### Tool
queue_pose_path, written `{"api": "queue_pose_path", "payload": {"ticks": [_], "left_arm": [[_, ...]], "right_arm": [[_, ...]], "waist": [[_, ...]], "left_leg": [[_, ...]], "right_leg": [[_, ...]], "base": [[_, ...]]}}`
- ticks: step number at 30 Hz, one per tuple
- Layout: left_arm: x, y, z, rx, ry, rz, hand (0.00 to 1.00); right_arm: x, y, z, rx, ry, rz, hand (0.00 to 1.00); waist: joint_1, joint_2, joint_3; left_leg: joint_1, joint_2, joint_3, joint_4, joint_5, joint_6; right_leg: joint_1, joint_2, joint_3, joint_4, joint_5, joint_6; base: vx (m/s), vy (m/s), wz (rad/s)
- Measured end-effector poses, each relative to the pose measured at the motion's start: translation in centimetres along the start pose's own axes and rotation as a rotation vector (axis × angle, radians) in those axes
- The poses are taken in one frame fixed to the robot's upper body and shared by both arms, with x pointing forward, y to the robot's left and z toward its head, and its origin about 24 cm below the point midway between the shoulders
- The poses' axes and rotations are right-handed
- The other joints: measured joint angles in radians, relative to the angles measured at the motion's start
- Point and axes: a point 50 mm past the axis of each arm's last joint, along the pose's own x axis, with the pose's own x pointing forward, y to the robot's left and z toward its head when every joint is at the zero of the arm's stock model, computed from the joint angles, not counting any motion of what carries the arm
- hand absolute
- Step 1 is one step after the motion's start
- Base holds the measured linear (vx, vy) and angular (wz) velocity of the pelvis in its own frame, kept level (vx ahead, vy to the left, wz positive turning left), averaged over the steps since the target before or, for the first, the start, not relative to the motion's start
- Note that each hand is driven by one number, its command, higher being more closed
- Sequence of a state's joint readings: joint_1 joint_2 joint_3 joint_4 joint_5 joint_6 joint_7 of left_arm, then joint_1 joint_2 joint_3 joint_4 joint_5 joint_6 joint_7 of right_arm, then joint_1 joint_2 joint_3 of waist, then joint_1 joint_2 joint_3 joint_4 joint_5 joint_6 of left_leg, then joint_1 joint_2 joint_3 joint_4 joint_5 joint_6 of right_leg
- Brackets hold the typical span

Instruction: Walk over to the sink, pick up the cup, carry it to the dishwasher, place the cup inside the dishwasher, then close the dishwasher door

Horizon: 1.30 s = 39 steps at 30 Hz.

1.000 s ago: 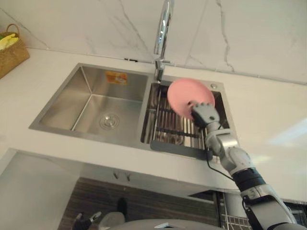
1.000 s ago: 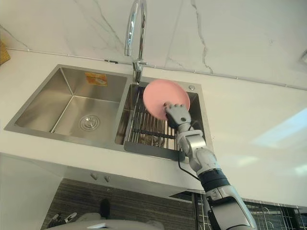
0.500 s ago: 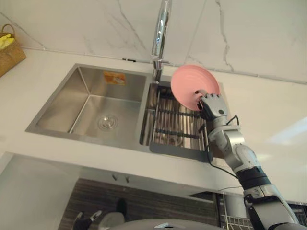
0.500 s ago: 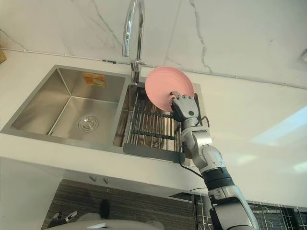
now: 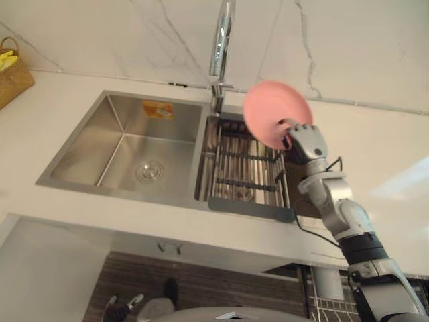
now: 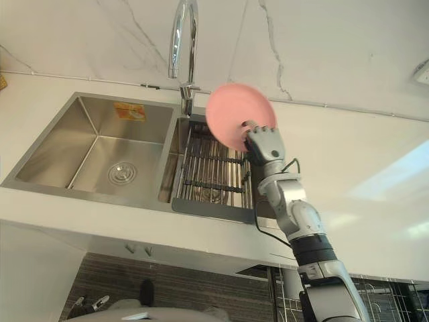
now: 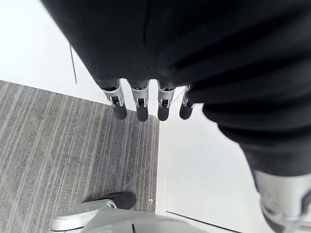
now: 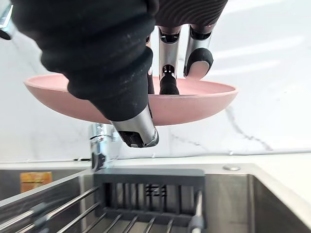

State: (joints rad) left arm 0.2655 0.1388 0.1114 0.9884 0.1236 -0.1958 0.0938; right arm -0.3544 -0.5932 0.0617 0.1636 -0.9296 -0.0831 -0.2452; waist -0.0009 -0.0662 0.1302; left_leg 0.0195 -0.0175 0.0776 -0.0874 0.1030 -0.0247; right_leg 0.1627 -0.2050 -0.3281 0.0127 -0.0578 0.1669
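A pink shallow dish [image 5: 269, 109] is what my right hand [image 5: 305, 142] holds, not a cup. The fingers lie over its rim and the thumb [image 8: 132, 127] presses underneath, so the hand is shut on the dish [image 8: 194, 104]. The dish hangs tilted in the air above the back right corner of the sink's right basin, over the wire rack [image 5: 247, 168]. My left hand [image 7: 141, 109] hangs low by a white cabinet front, above the striped floor, fingers relaxed and holding nothing.
The steel double sink [image 5: 120, 144] has a bare left basin with a drain. A tall chrome faucet [image 5: 220, 40] rises behind the divider, just left of the dish. A wicker basket [image 5: 12, 74] stands on the white counter [image 5: 382, 161] at the far left.
My right hand has lifted the pink dish higher above the rack and moved it to the right, toward the sink's right rim. The view has shifted slightly.
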Motion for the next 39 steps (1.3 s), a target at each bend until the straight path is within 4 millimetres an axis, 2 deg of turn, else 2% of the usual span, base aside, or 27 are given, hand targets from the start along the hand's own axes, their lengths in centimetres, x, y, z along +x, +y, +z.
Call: {"api": "queue_pose_path", "payload": {"ticks": [2,4,6,8,9,10,11,12,13,14,15,16,17,18,19,20,22,24,25,27,28,30,35,39], "left_arm": [[0.1,0.0,0.3,0.017,-0.01,-0.011,0.0],[0.1,-0.1,0.4,0.046,-0.017,-0.029,0.0],[0.2,0.0,0.5,0.054,-0.018,-0.031,0.0],[0.2,0.5,0.4,0.035,-0.009,-0.008,0.0],[0.3,0.9,0.3,0.009,0.003,0.009,0.0],[0.2,1.5,0.1,-0.023,0.011,0.037,0.0],[0.2,1.9,0.0,-0.03,0.014,0.05,0.0],[0.2,2.7,-0.1,-0.036,0.016,0.073,0.0],[0.1,2.8,-0.2,-0.037,0.017,0.078,0.0],[0.1,3.3,-0.2,-0.04,0.013,0.091,0.0],[0.0,3.4,-0.3,-0.043,0.014,0.097,0.0],[-0.1,3.7,-0.4,-0.054,0.017,0.111,0.0],[0.0,2.8,-0.2,-0.078,0.016,0.099,0.0],[-0.3,1.6,-0.8,-0.093,0.035,0.072,0.0],[-0.3,1.2,-0.8,-0.089,0.036,0.061,0.0],[-0.2,1.1,-0.5,-0.089,0.028,0.059,0.0],[0.3,1.0,0.8,-0.077,-0.008,0.052,0.0],[0.4,0.8,1.0,-0.065,-0.019,0.042,0.0],[0.5,0.7,1.2,-0.066,-0.022,0.039,0.0],[0.2,-0.3,0.5,-0.079,0.003,0.016,0.0],[-0.1,-0.9,-0.1,-0.083,0.023,0.001,0.0],[-0.4,-0.9,-0.7,-0.068,0.035,-0.001,0.0],[-0.7,-0.7,-1.3,-0.026,0.049,0.005,0.0],[-0.7,-0.4,-1.2,-0.013,0.042,0.009,0.0]], "right_arm": [[-0.4,-0.8,-1.4,-0.02,0.054,-0.029,1.0],[-0.7,-1.4,-1.6,-0.024,0.066,-0.055,1.0],[-0.6,-1.8,-1.3,-0.022,0.053,-0.086,1.0],[-0.3,-2.0,-0.7,-0.007,0.038,-0.114,1.0],[-0.2,-2.0,-0.5,-0.001,0.035,-0.132,1.0],[-0.1,-2.1,-0.3,-0.003,0.029,-0.148,1.0],[-0.1,-2.1,-0.3,-0.01,0.029,-0.15,1.0],[-0.1,-2.1,-0.3,-0.017,0.03,-0.151,1.0],[-0.1,-2.1,-0.3,-0.017,0.03,-0.149,1.0],[0.0,-2.1,-0.3,-0.021,0.026,-0.146,1.0],[0.1,-2.0,-0.2,-0.023,0.02,-0.142,1.0],[0.5,-2.1,0.1,-0.025,-0.001,-0.143,1.0],[0.8,-2.3,0.2,-0.032,-0.014,-0.151,1.0],[1.3,-2.4,0.4,-0.037,-0.025,-0.16,1.0],[1.7,-2.7,0.4,-0.056,-0.037,-0.18,1.0],[1.9,-2.8,0.4,-0.06,-0.042,-0.186,1.0],[2.3,-3.1,0.3,-0.067,-0.041,-0.194,1.0],[2.2,-3.4,-0.2,-0.094,-0.043,-0.184,1.0],[1.9,-3.9,-0.9,-0.119,-0.033,-0.184,1.0],[1.1,-4.2,-2.1,-0.152,-0.006,-0.162,1.0],[0.5,-4.1,-2.9,-0.164,0.022,-0.14,1.0],[-0.6,-3.7,-4.0,-0.174,0.064,-0.115,1.0],[-1.5,-2.9,-4.4,-0.173,0.081,-0.062,1.0],[-2.7,-1.1,-4.7,-0.127,0.132,-0.001,1.0]], "waist": [[-0.005,0.0,0.0],[-0.005,0.001,0.0],[0.001,0.014,-0.003],[0.014,0.027,-0.007],[0.03,0.036,-0.012],[0.032,0.041,-0.012],[0.025,0.041,-0.013],[0.022,0.044,-0.017],[0.024,0.047,-0.022],[0.031,0.038,-0.034],[0.037,0.029,-0.043],[0.051,0.014,-0.056],[0.071,0.027,-0.062],[0.098,0.052,-0.082],[0.103,0.036,-0.084],[0.1,0.026,-0.085],[0.085,0.021,-0.085],[0.078,0.015,-0.091],[0.074,0.003,-0.089],[0.073,0.016,-0.093],[0.064,0.03,-0.101],[0.053,0.034,-0.103],[0.048,0.022,-0.097],[0.044,0.014,-0.094]], "left_leg": [[0.005,-0.002,0.012,0.001,-0.001,0.002],[0.007,0.007,0.044,0.004,-0.001,0.002],[0.008,0.038,0.098,0.007,-0.011,0.009],[0.014,0.085,0.205,0.007,-0.033,0.011],[0.013,0.113,0.261,0.005,-0.042,0.026],[0.007,0.133,0.328,0.001,-0.036,0.044],[0.009,0.138,0.343,0.001,-0.035,0.045],[0.013,0.156,0.37,0.001,-0.039,0.04],[0.016,0.163,0.376,0.001,-0.038,0.04],[0.014,0.17,0.392,0.006,-0.032,0.045],[0.012,0.169,0.397,0.008,-0.029,0.044],[-0.011,0.168,0.412,0.052,-0.037,0.025],[-0.028,0.172,0.388,0.08,-0.062,0.015],[-0.025,0.188,0.393,0.072,-0.043,0.022],[-0.025,0.179,0.448,0.079,-0.041,0.026],[-0.031,0.174,0.464,0.089,-0.042,0.027],[-0.04,0.185,0.49,0.111,-0.041,0.02],[-0.036,0.186,0.504,0.111,-0.033,-0.004],[-0.036,0.177,0.51,0.105,-0.024,-0.016],[-0.027,0.181,0.494,0.064,0.011,-0.026],[-0.009,0.178,0.49,0.016,0.042,-0.029],[-0.004,0.183,0.467,0.002,0.054,-0.036],[-0.006,0.173,0.447,0.002,0.054,-0.037],[-0.011,0.145,0.439,0.008,0.043,-0.022]], "right_leg": [[-0.017,-0.005,0.028,0.011,0.013,0.006],[-0.054,-0.004,0.072,0.036,0.03,0.0],[-0.114,0.015,0.119,0.062,0.075,-0.015],[-0.193,0.056,0.076,0.085,0.158,-0.087],[-0.209,0.077,0.039,0.065,0.205,-0.131],[-0.243,0.065,-0.048,0.179,0.143,-0.182],[-0.251,0.042,-0.094,0.272,0.089,-0.194],[-0.234,0.007,-0.15,0.433,-0.004,-0.178],[-0.22,-0.003,-0.165,0.474,-0.026,-0.18],[-0.187,-0.025,-0.188,0.522,-0.032,-0.184],[-0.17,-0.039,-0.195,0.529,-0.011,-0.196],[-0.156,-0.044,-0.204,0.474,0.056,-0.205],[-0.158,-0.025,-0.228,0.431,0.065,-0.217],[-0.124,0.016,-0.227,0.313,0.068,-0.212],[-0.113,0.005,-0.236,0.252,0.033,-0.196],[-0.114,-0.003,-0.236,0.234,0.024,-0.189],[-0.1,0.017,-0.23,0.162,0.024,-0.157],[-0.075,0.038,-0.213,0.084,0.012,-0.114],[-0.056,0.04,-0.207,0.035,-0.008,-0.065],[-0.06,0.064,-0.214,0.01,-0.009,-0.07],[-0.056,0.075,-0.223,0.007,-0.013,-0.073],[-0.04,0.087,-0.235,0.0,-0.016,-0.074],[-0.024,0.09,-0.252,-0.025,0.001,-0.071],[-0.023,0.065,-0.26,-0.026,0.011,-0.052]], "base": [[0.01,0.024,-0.2],[-0.01,0.044,-0.62],[-0.05,0.062,-1.17],[-0.1,0.033,-1.62],[-0.18,0.006,-1.77],[-0.2,-0.001,-1.41],[-0.21,-0.009,-1.15],[-0.13,-0.018,-0.64],[-0.06,-0.055,-0.72],[0.01,-0.079,-0.53],[0.03,-0.135,-0.8],[0.0,-0.171,-0.98],[-0.02,-0.167,-1.55],[-0.02,-0.171,-1.63],[-0.02,-0.129,-1.35],[-0.04,-0.188,-0.78],[-0.11,-0.238,-0.52],[-0.13,-0.218,-0.39],[-0.16,-0.198,-0.15],[-0.16,-0.155,-0.06],[-0.08,-0.062,0.1],[-0.06,-0.059,0.21],[0.0,0.015,0.11],[0.05,0.069,0.07]]}}
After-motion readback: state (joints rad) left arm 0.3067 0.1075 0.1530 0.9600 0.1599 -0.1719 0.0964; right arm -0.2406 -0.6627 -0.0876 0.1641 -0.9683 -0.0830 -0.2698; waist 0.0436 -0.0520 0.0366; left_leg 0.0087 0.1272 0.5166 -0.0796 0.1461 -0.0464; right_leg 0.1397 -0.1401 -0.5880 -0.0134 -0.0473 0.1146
